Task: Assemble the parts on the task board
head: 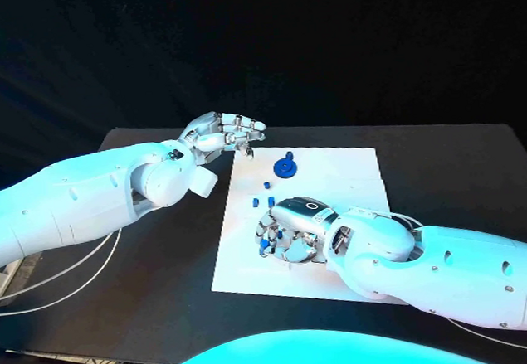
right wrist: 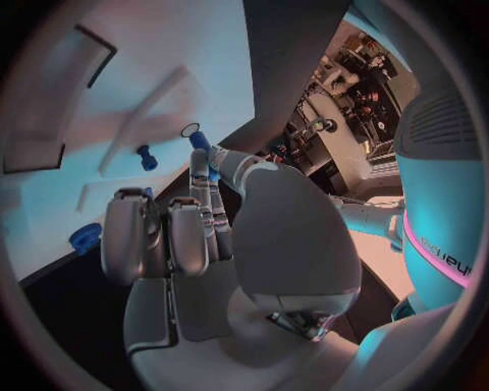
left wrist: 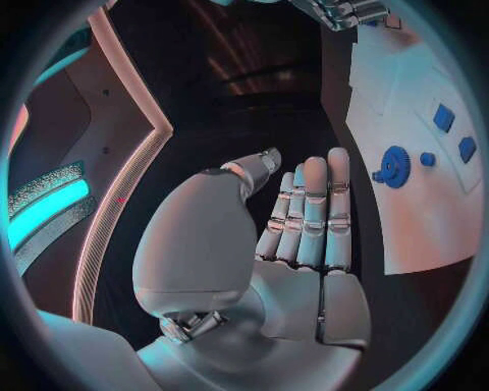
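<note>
The right hand (head: 293, 230), well above the white task board (head: 346, 164) at frame centre, pinches a small blue part (right wrist: 200, 140), so it should lower it squarely into its seat, while the left hand (head: 225, 133), upper left, hovers with fingers apart, empty.

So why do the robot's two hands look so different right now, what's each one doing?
The left hand hovers over the black table just beyond the task board's far corner; the right hand is well above the board itself. The left hand holds nothing, fingers straight and side by side; the right hand pinches a small blue part between thumb and fingertip. Both are silver hands on white arms.
</note>
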